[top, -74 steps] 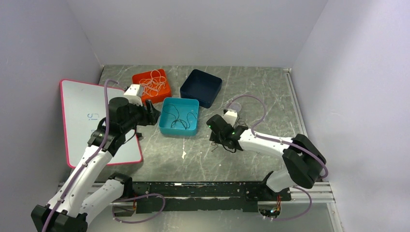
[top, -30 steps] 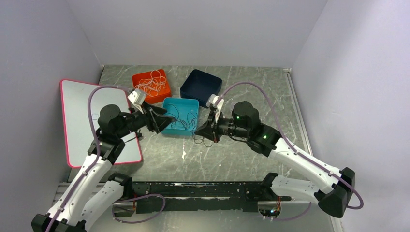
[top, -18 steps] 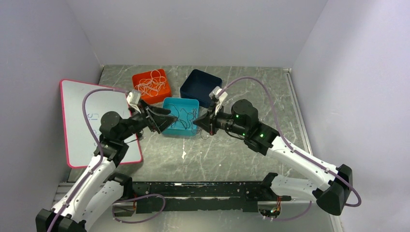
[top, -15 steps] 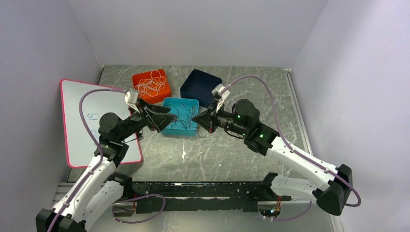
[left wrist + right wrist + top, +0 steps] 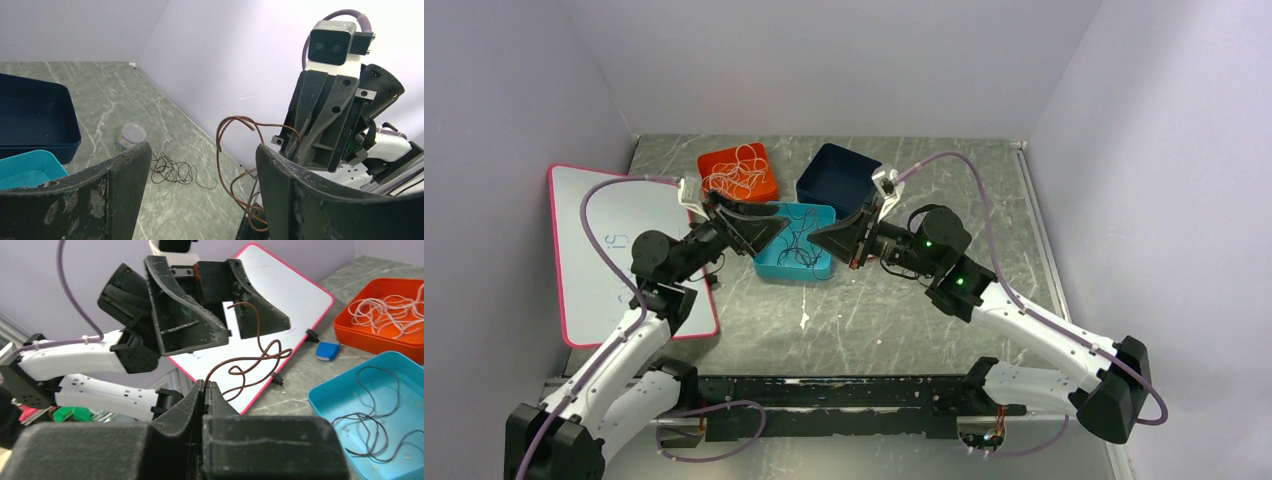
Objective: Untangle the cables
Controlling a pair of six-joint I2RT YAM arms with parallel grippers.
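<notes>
Hanging in loose loops in the air between the two claws, over the teal tray [image 5: 789, 272]: brown cable [image 5: 250, 357], one end pinched in the tightly closed right claw [image 5: 205, 385], free end rising toward the left claw [image 5: 774, 222], which is spread wide and empty; contact there cannot be told. Step judged: handover for pulling the loops apart. Next move calls for the left claw to close on a single strand. Also present: black cables [image 5: 794, 243] in teal tray, whitish cables [image 5: 742, 172] in orange tray [image 5: 709, 158]. Room: open air above; tray rims below, claws near each other, whiteboard [image 5: 589, 250] at left.
</notes>
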